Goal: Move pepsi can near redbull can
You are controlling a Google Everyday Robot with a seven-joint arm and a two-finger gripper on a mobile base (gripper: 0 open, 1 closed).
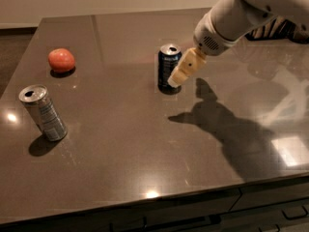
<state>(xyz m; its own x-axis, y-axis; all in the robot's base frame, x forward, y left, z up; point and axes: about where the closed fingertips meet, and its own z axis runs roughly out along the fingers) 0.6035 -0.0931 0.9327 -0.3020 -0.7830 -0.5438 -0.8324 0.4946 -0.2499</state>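
Pepsi can [168,65] is standing upright at upper centre of the counter [145,149] | gripper [181,73] is hanging just right of it, overlapping its lower right edge; open | redbull can [42,113] is sitting well apart, at left | red fruit [61,60] is lying upper left

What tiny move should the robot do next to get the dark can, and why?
Probably nudge the gripper a little left and down, so that it comes around the dark can. The gripper hangs just beside that can's right side and does not seem to be holding it. The can stands upright, far from the silver can over on the left.
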